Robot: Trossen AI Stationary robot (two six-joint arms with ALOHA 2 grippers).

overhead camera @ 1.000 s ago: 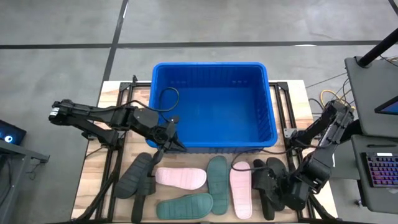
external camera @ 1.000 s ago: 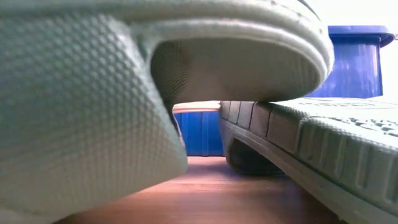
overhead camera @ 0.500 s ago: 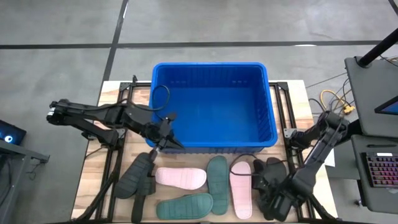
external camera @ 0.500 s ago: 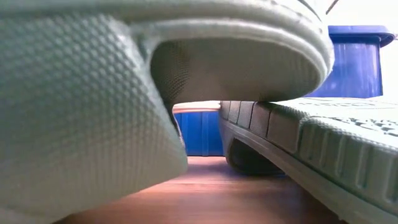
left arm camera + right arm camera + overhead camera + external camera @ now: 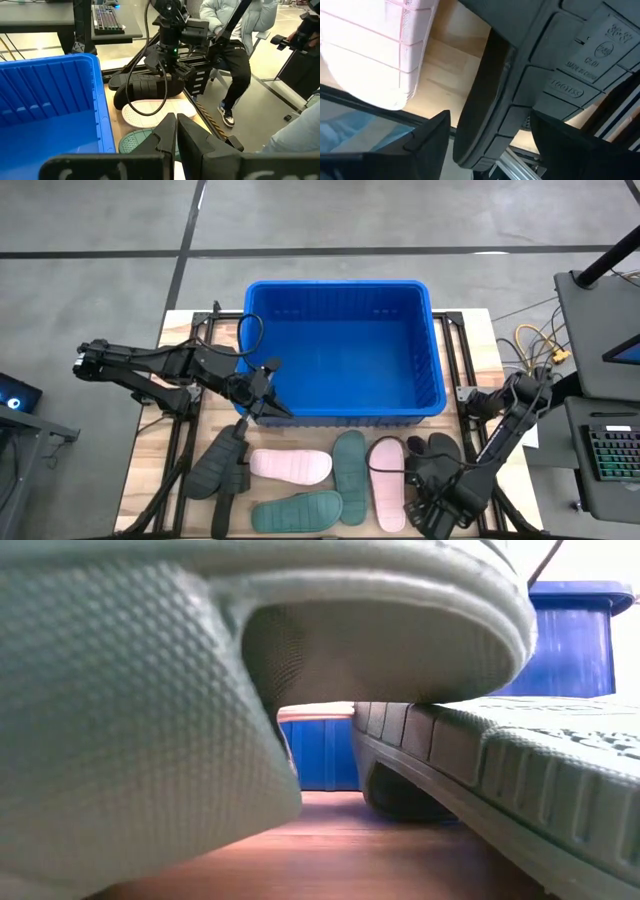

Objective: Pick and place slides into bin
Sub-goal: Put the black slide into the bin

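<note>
The blue bin [image 5: 345,350] stands at the table's far middle. Eight slides show on the near half: two charcoal [image 5: 220,460], two pink [image 5: 290,467] [image 5: 387,472], two dark green [image 5: 350,462] [image 5: 297,510] and two black [image 5: 445,450] [image 5: 425,480]. My right gripper [image 5: 432,502] is low over the black pair at the near right. It is open, with one black slide's sole edge [image 5: 485,100] between its fingers [image 5: 427,140]. My left gripper [image 5: 272,406] is shut and empty by the bin's near left corner. My right gripper's open fingers stand on either side of the rim of a black slide's ribbed sole [image 5: 485,100], which faces the wrist camera. I cannot tell whether a finger touches it.
A dark green slide [image 5: 250,690] lies right against the low camera and fills most of that view, with the bin [image 5: 310,750] behind it. Metal rails [image 5: 190,430] run along the table's sides. A seated person [image 5: 230,45] and a keyboard desk [image 5: 605,450] are beyond the right edge.
My right gripper has gone down and toward the table's near edge and a little left, ending over the black slides. My left gripper has drawn back slightly toward the table's left edge.
</note>
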